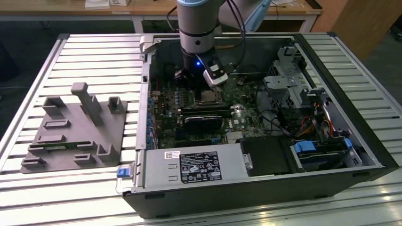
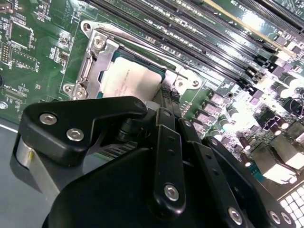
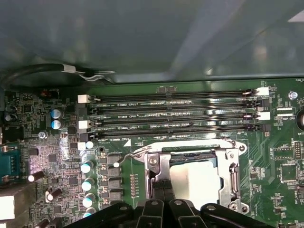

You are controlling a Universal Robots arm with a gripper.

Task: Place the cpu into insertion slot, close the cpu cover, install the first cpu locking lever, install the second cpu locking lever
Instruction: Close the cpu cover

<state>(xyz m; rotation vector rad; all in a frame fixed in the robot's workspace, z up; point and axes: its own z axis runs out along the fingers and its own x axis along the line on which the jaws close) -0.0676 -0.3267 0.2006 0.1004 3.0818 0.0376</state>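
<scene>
The cpu (image 3: pixel 192 180) shows its pale metal top inside the socket on the green motherboard (image 3: pixel 42 156); it also appears as the cpu (image 2: pixel 129 78) and the cpu (image 1: pixel 206 97). The cpu cover (image 3: pixel 229 166) lies down around it as a silver frame, seen too as the cpu cover (image 2: pixel 95 61). A thin wire locking lever (image 3: pixel 190 141) runs along the socket edge beside the memory slots. My gripper (image 3: pixel 161 187) stands at the socket's edge with its black fingers (image 2: pixel 167 102) together, shut, tips touching the cover frame. In the exterior view the gripper (image 1: pixel 208 87) hangs straight over the socket.
Several memory slots (image 3: pixel 175 114) lie beside the socket, and capacitors (image 3: pixel 88 166) stand along its other side. A black card (image 1: pixel 204 120), power supply (image 1: pixel 195 165) and drive cage (image 1: pixel 289 80) crowd the open case. A grey fixture tray (image 1: pixel 75 132) rests at the exterior view's left.
</scene>
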